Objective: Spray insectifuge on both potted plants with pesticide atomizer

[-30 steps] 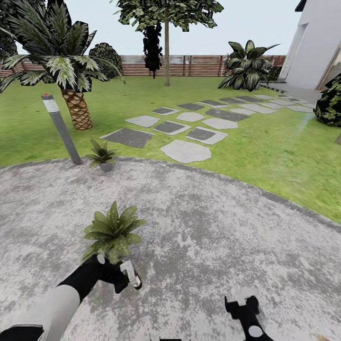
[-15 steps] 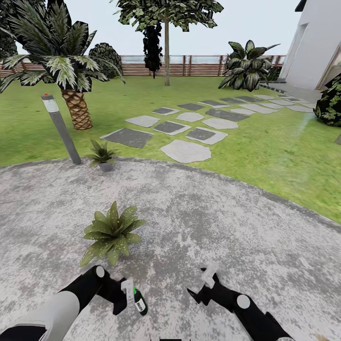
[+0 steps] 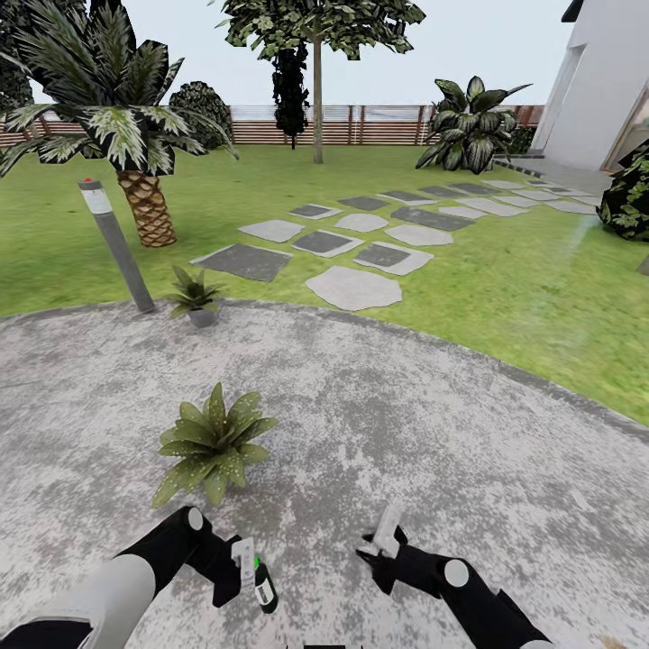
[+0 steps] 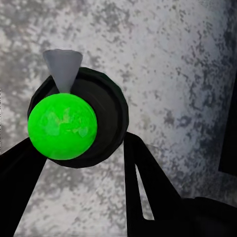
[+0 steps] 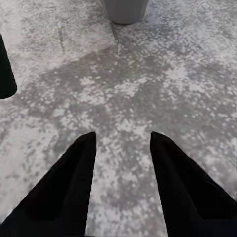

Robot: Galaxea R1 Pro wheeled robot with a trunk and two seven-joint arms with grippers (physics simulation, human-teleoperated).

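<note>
My left gripper [image 3: 242,566] is shut on the pesticide atomizer [image 3: 264,588], a small dark bottle held low over the patio. In the left wrist view the atomizer [image 4: 94,116] sits between the black fingers [image 4: 148,190], with a bright green ball and a grey cone on top. The near potted plant [image 3: 213,444] stands just beyond the left gripper. The far potted plant [image 3: 195,294] sits at the patio's edge. My right gripper [image 3: 382,539] is open, to the right of the atomizer. In the right wrist view the right gripper [image 5: 121,148] holds nothing, and a grey pot [image 5: 124,10] shows ahead.
A grey bollard lamp [image 3: 117,248] and a scaly-trunked palm [image 3: 144,203] stand left of the far plant. Stepping stones [image 3: 353,287] cross the lawn [image 3: 541,288] toward a white building [image 3: 599,81]. A slatted fence [image 3: 361,126] closes the back. The mottled patio [image 3: 433,424] spreads to the right.
My left arm has drawn back from the near plant, and the atomizer now shows in its grip. The right arm has swung up and leftward toward the atomizer.
</note>
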